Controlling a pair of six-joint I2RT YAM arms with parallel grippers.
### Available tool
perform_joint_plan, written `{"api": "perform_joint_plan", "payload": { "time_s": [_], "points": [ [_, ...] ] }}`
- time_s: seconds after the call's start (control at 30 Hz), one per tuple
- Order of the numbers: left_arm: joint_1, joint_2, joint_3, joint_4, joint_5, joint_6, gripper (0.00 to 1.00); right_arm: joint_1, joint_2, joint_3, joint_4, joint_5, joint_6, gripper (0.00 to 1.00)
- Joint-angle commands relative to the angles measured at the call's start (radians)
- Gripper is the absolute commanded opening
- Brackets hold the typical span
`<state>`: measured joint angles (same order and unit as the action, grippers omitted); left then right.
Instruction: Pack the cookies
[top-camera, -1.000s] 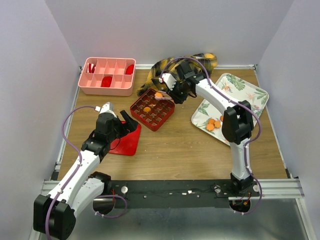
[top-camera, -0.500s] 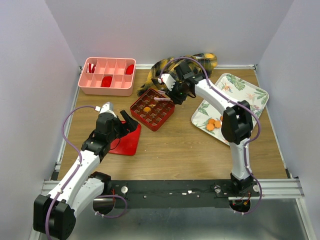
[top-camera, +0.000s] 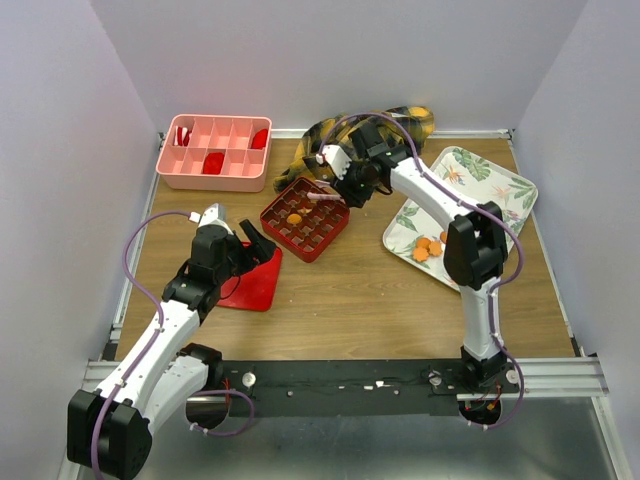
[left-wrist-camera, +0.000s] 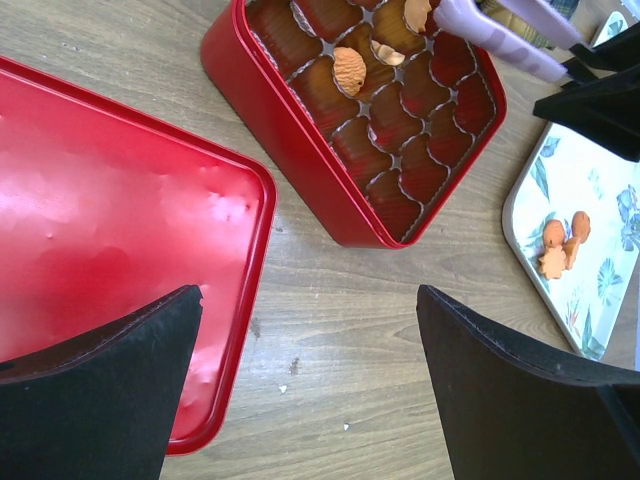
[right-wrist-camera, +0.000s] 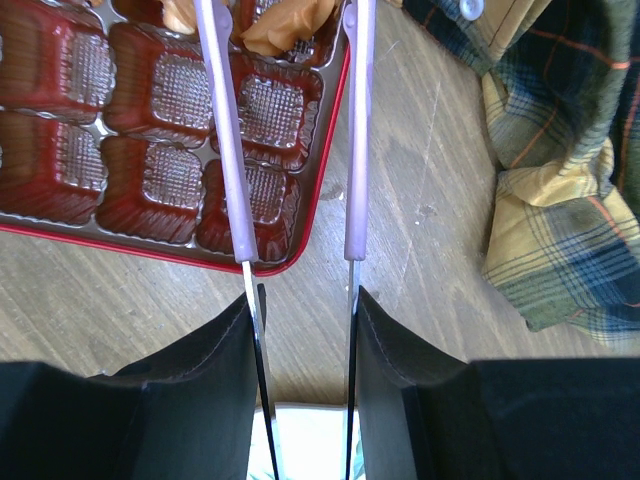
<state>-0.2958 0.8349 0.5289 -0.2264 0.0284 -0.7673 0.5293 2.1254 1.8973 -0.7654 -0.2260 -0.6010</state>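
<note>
The red gridded box (top-camera: 288, 238) holds a few cookies (left-wrist-camera: 349, 70) in its far cells. More lie on the floral tray (top-camera: 490, 180), and the pink bin (top-camera: 212, 181) holds dark-red pieces (top-camera: 213, 162). The right gripper (right-wrist-camera: 305, 300) clamps purple tongs (right-wrist-camera: 225, 130) over the box. Only its wrist view shows their arms apart with a cookie between them; the tips are cut off, so whether they pinch it cannot be told. The left gripper (left-wrist-camera: 310, 295) gapes above a red lid (left-wrist-camera: 100, 220).
</note>
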Motion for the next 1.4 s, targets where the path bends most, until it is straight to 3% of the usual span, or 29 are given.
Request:
{"api": "perform_joint_plan", "payload": {
  "time_s": [0.0,0.3,0.47,1.03,1.37],
  "points": [
    [0.006,-0.010,0.029,0.001,-0.021,0.006,0.99,0.006,-0.102,0.005,-0.018,-0.050,0.036,0.45],
    [0.006,-0.030,0.028,-0.004,-0.021,0.013,0.99,-0.020,-0.272,-0.127,-0.060,-0.116,0.076,0.44],
    [0.007,-0.042,0.016,-0.002,-0.021,0.014,0.99,-0.069,-0.384,-0.283,-0.072,-0.148,0.096,0.43],
    [0.012,-0.014,-0.001,0.050,0.015,0.008,0.99,-0.508,-0.785,-0.823,-0.106,-0.191,0.081,0.43],
    [0.012,-0.005,-0.017,0.073,0.039,0.003,0.99,-0.698,-0.929,-0.961,-0.184,-0.173,-0.034,0.43]
  ]
}}
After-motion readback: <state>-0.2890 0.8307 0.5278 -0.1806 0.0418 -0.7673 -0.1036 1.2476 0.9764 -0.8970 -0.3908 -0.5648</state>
